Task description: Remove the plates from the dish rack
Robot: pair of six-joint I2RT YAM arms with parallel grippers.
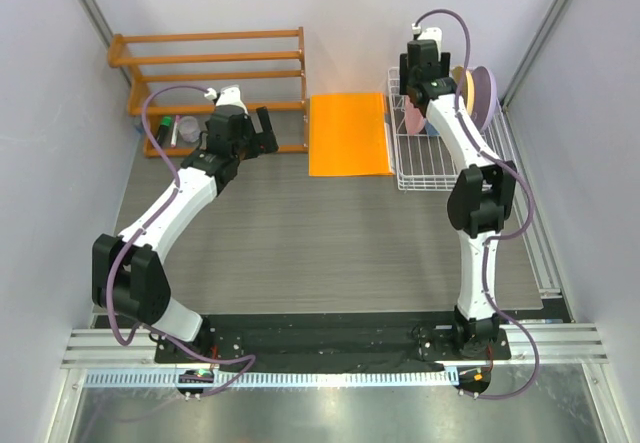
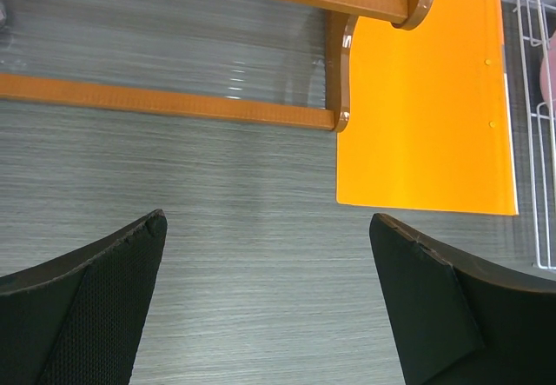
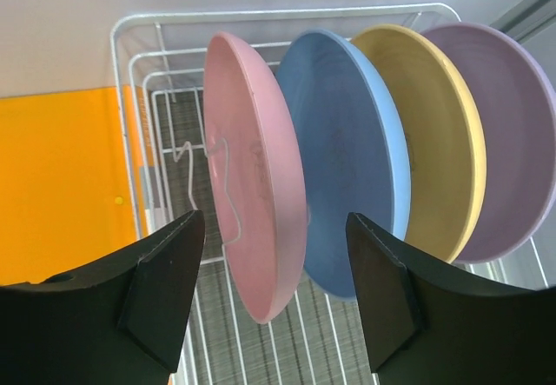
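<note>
At the far left an orange wooden slatted shelf (image 1: 210,73) stands on the grey wood-grain counter (image 1: 300,233). The left pincer (image 2: 265,229) hangs just in front of it. Its two black fingers (image 2: 95,298) are spread wide above bare counter and hold nothing. Next lies a flat orange rectangular mat (image 1: 348,133), just beside the white wire dish rack (image 1: 425,178). Inside the rack four round matte plates stand on edge in one row (the pink one nearest the mat): the pink plate (image 3: 256,202), the light blue plate (image 3: 356,168), the pale yellow plate (image 3: 439,142) and the lavender plate (image 3: 512,142). The right pincer (image 3: 274,218) is over the rack with its fingers apart, one on each side of the pink plate's lower edge. A gap shows on both sides, so it pinches nothing.
</note>
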